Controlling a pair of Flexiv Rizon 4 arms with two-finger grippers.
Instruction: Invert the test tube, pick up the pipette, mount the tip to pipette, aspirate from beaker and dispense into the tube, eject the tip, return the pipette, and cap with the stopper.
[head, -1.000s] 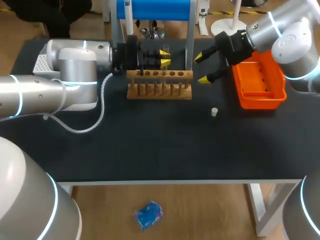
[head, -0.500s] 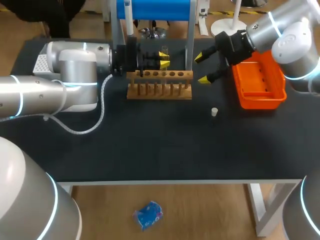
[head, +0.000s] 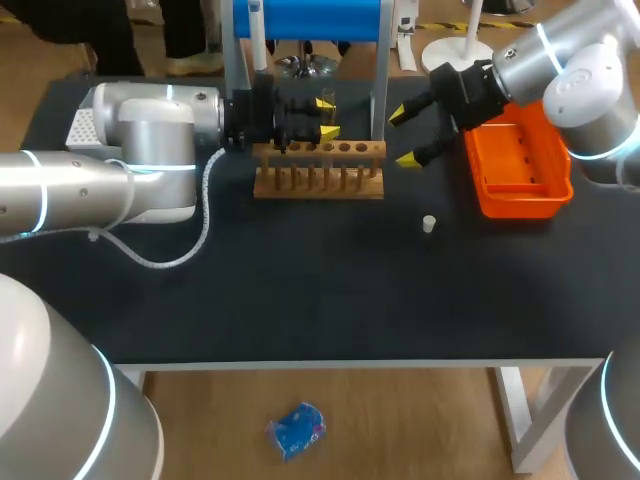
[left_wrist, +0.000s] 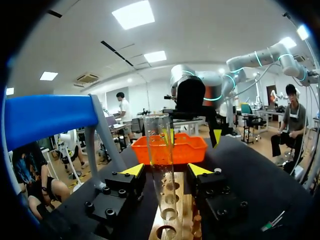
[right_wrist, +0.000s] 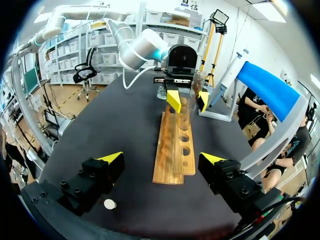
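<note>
The clear glass test tube (left_wrist: 160, 145) stands upright in the wooden rack (head: 318, 180), between the slightly parted fingers of the left claw (left_wrist: 166, 170), and being thin, slick and brittle it likely wants a gentle mid-wall grip, while the right claw (head: 403, 137) gapes wide nearby.

Rack (head: 318, 172) sits mid-table (head: 300, 290) toward the far side, long axis left to right. Test tube (left_wrist: 161, 150) stands upright in a rack hole, between the fingers of left gripper (left_wrist: 165, 170), with a gap on each side. Stand (head: 310, 20) is behind the rack. Right gripper (head: 405, 135) hangs just right of the rack's right end. Tray (head: 515, 208) lies farther right. Stopper (head: 429, 224) lies on the table, nearer than the rack and left of the tray.
</note>
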